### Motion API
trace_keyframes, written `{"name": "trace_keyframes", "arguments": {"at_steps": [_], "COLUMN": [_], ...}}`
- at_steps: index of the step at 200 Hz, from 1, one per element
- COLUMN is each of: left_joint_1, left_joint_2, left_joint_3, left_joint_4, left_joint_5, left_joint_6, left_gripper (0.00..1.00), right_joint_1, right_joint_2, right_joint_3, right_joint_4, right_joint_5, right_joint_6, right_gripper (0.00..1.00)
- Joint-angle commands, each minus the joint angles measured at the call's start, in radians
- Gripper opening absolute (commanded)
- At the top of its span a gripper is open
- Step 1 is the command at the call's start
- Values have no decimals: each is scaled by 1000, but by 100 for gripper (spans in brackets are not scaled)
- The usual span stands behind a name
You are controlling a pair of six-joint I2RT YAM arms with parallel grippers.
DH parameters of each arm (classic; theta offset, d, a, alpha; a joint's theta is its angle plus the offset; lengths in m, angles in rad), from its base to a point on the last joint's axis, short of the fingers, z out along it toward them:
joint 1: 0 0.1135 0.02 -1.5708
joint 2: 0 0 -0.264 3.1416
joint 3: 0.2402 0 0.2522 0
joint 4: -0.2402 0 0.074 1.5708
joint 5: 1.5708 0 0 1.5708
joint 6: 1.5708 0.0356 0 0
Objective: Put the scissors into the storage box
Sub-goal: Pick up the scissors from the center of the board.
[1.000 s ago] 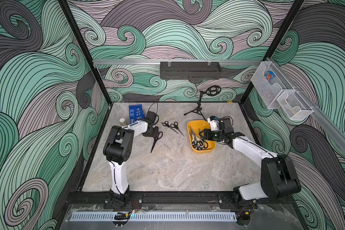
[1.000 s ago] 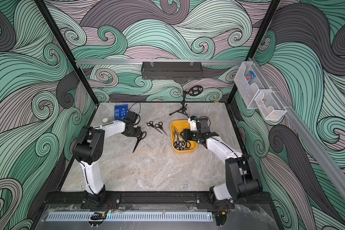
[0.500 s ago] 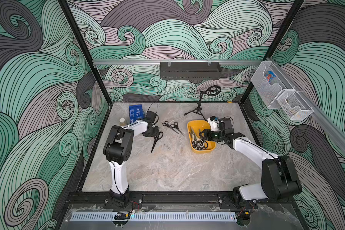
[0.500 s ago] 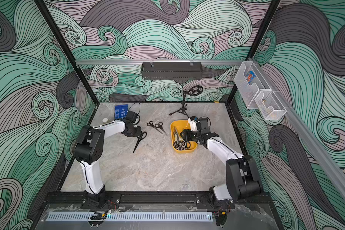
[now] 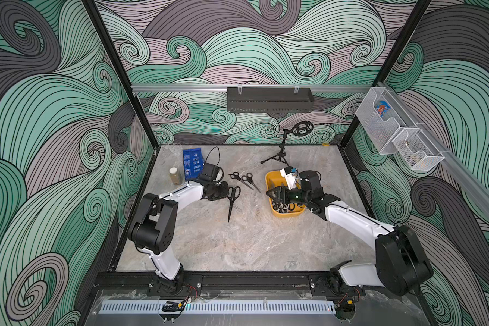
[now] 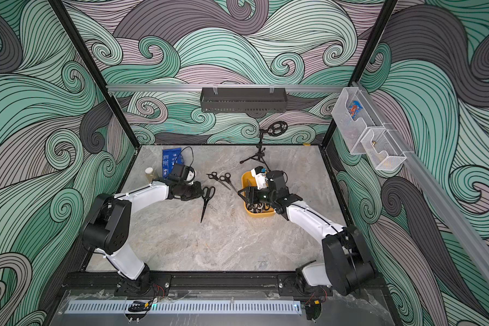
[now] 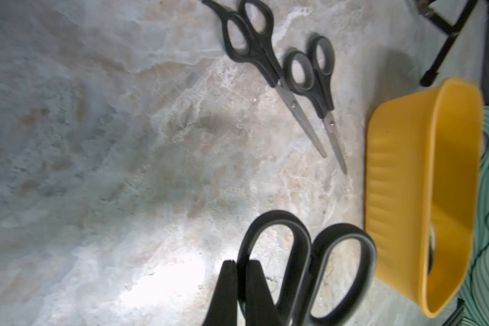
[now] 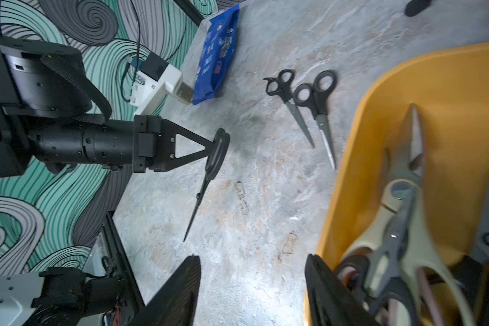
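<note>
My left gripper (image 5: 225, 189) (image 7: 239, 262) is shut on one handle loop of a large black pair of scissors (image 5: 232, 201) (image 6: 206, 197) (image 8: 209, 169). That pair hangs blade-down over the table. Two small black-handled scissors (image 5: 239, 179) (image 5: 250, 182) lie side by side between it and the yellow storage box (image 5: 287, 214) (image 7: 401, 169). Several scissors lie in the box, a cream-handled pair (image 8: 407, 240) among them. My right gripper (image 5: 273, 193) (image 8: 251, 258) is open and holds nothing. It is above the box's left rim, one finger over the table and one over the box.
A blue packet (image 5: 191, 163) and a small bottle (image 5: 175, 175) sit at the back left. At the back, behind the box, stands a black mini tripod (image 5: 280, 153). A dark tray (image 5: 268, 98) hangs on the back wall, and wire baskets (image 5: 393, 124) on the right wall.
My right gripper's jaws have spread wider at the box. The left arm and its scissors have moved up and sideways.
</note>
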Motion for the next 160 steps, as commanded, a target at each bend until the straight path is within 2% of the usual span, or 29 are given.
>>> {"name": "trace_keyframes", "arguments": {"at_steps": [1, 53, 90, 160], "left_joint_1": [-33, -154, -200, -251], "left_joint_2": [-80, -207, -228, -233], "left_joint_3": [-66, -204, -202, -200], "left_joint_4": [150, 281, 285, 280], "left_joint_5": [43, -34, -44, -93], "left_joint_6": [-129, -233, -222, -219], "left_gripper": [0, 0, 0, 0], "right_joint_1": [43, 101, 113, 126], "right_joint_2": [31, 109, 143, 140], "right_joint_3": [-11, 27, 41, 38], "right_joint_4": [109, 129, 130, 138], "right_joint_5": [-46, -54, -63, -63], "right_joint_6": [47, 60, 65, 68], "right_gripper": [64, 64, 62, 50]}}
